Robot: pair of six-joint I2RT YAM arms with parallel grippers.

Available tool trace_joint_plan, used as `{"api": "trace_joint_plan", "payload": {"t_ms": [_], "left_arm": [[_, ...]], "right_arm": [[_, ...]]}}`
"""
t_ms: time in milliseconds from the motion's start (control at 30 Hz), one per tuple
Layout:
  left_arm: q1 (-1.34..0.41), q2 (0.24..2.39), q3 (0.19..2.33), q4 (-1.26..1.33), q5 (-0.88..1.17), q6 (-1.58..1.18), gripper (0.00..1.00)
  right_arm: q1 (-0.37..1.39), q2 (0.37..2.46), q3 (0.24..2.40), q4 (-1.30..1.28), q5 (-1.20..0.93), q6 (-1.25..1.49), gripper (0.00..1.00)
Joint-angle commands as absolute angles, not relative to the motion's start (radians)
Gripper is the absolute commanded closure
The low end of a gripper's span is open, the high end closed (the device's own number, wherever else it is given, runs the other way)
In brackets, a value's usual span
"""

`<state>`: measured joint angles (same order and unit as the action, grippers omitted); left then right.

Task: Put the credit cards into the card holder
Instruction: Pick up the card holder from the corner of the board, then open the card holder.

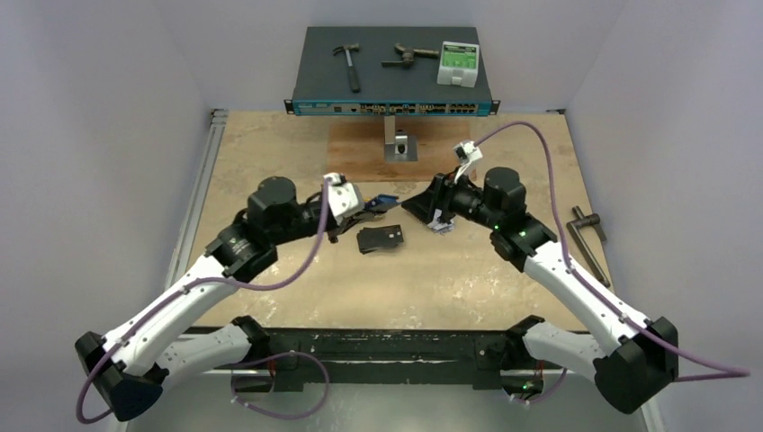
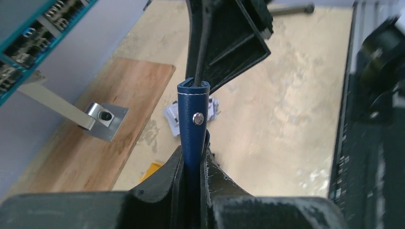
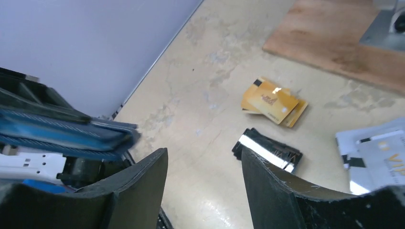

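The navy card holder [image 2: 193, 119] stands edge-on, with my left gripper [image 2: 193, 151] shut on its lower part; a snap stud shows on its side. Its top slot is close to a finger of the right gripper. From above, the holder [image 1: 385, 200] hangs between the two grippers over the table's middle. My right gripper [image 3: 204, 155] is open with nothing between its fingers. On the table lie gold credit cards [image 3: 272, 101], a black stack [image 3: 267, 151] and silver-grey ones [image 3: 377, 155]. The black stack [image 1: 380, 238] lies just in front of the grippers.
A network switch [image 1: 392, 67] at the back carries a hammer [image 1: 347, 65] and other tools. In front of it lies a wooden board [image 1: 360, 148] with a metal bracket [image 1: 399, 144]. A dark angled tool [image 1: 589, 238] lies near the right edge.
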<state>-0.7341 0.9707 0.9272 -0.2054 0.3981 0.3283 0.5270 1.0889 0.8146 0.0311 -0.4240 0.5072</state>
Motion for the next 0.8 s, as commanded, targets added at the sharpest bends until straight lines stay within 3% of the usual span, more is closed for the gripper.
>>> {"api": "trace_joint_plan", "payload": {"t_ms": [0, 200, 333, 767], "left_arm": [[-0.711, 0.911, 1.052, -0.362, 0.376, -0.058, 1.0], [-0.591, 0.922, 1.184, -0.392, 0.571, -0.355, 1.0], [-0.525, 0.933, 1.198, -0.285, 0.723, -0.553, 1.0], [-0.519, 0.964, 1.263, -0.114, 0.866, -0.712, 1.0]], "right_arm": [[0.487, 1.022, 0.853, -0.078, -0.391, 0.401, 0.41], [0.48, 0.853, 0.794, 0.255, -0.628, 0.442, 0.33], [0.482, 0.871, 0.819, 0.48, -0.812, 0.561, 0.32], [0.584, 1.07, 0.968, 0.782, -0.843, 0.725, 0.29]]}}
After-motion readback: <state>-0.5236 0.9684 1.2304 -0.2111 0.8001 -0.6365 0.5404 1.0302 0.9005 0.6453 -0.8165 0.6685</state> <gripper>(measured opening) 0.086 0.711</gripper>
